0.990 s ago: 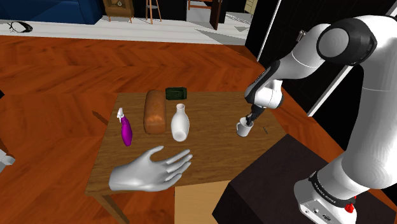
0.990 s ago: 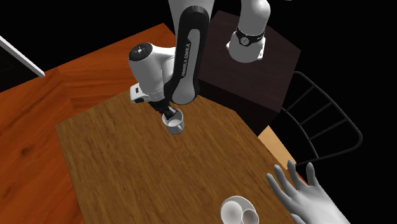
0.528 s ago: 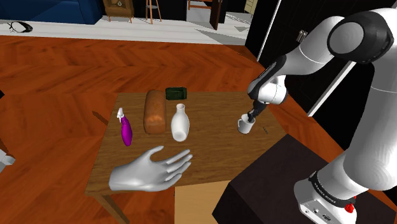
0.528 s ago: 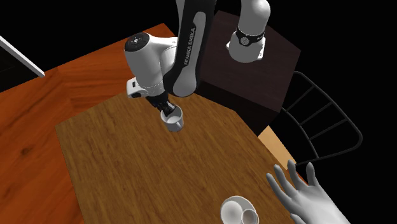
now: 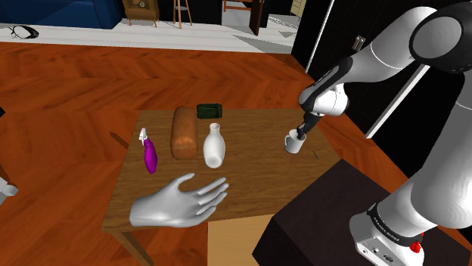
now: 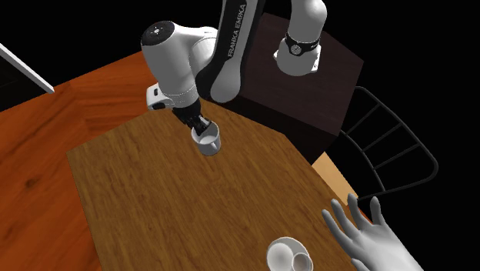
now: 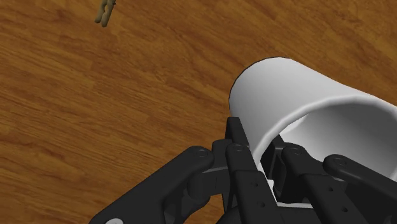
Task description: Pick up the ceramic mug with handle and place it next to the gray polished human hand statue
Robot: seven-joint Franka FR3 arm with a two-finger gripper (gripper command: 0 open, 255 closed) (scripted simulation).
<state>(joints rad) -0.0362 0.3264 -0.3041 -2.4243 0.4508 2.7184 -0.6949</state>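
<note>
A white mug [image 5: 293, 143] hangs tilted a little above the right part of the wooden table [image 5: 249, 181] in the shoulder view. My black gripper [image 5: 301, 136] is shut on its rim from above. In the wrist view one finger sits outside the mug [image 7: 286, 102] wall and the other inside, with the gripper [image 7: 257, 159] clasping the wall. The second exterior view has the mug [image 6: 208, 142] under the gripper [image 6: 201, 132], off the tabletop. The grey hand statue [image 5: 178, 202] lies palm down at the table's near edge, well left of the mug; it also appears as the hand statue [image 6: 373, 239].
Behind the statue, left of the mug, stand a white vase [image 5: 214, 145], a brown loaf [image 5: 182, 132], a purple spray bottle [image 5: 149, 153] and a dark green box [image 5: 209, 110]. A small tan object [image 5: 315, 156] lies near the mug. The dark stand [image 5: 318, 219] borders the table; a wire chair [image 6: 385, 146] stands beside it.
The arm has risen and carried the mug up off the table, a little toward the far side. The fingers stayed shut on the rim.
</note>
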